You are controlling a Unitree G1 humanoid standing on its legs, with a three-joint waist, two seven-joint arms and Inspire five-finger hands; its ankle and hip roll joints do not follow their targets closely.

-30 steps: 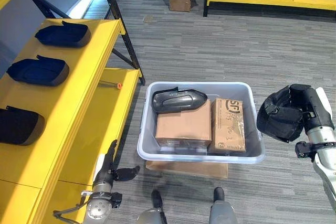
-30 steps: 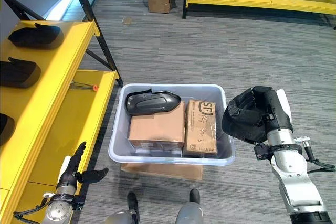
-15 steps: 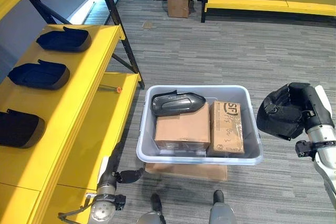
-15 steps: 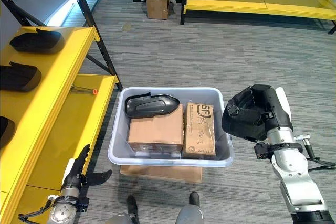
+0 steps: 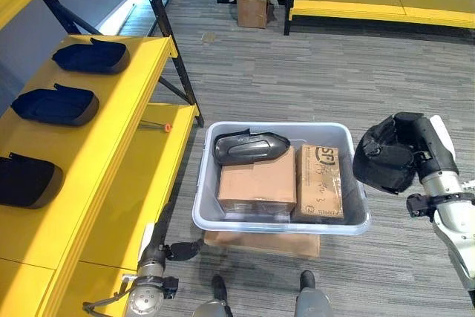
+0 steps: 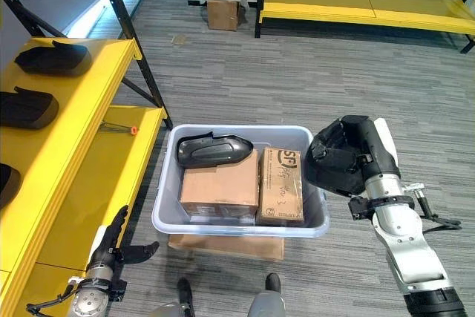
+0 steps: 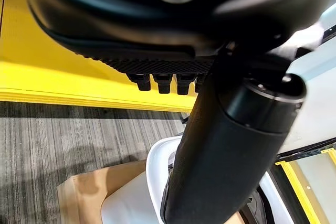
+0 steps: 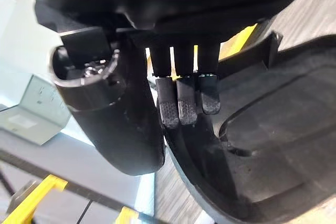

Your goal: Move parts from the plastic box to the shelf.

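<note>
Already out of the plastic box [image 5: 356,213]: one black part [image 6: 334,162], pinched in the right hand [image 6: 367,155] just past the box's right rim, above the carpet. Fingers [image 8: 181,106] curled over the part's moulded edge with the thumb pressing from the other side, as read from the right wrist view (a firm pinch by the look of it, though how deep the hold goes cannot be told). Lies far from where it is wanted: yellow shelf [image 5: 111,161] off beyond the box's left rim, so the whole box stands between held part and shelf. Probably calls for a turn or a step of the body leftward rather than a mere reach. Hangs low by the shelf's near edge, the left hand [image 5: 152,246], fingers straight and relaxed, holding nothing, much the nearer of the two to the shelf. Still in the box: a second black part [image 5: 249,145] along the far wall, long axis running left to right, resting partly on the larger of two cardboard cartons [image 5: 258,183]. Already on the shelf's upper level: three dark parts [image 5: 56,104] in a row along its left side.
</note>
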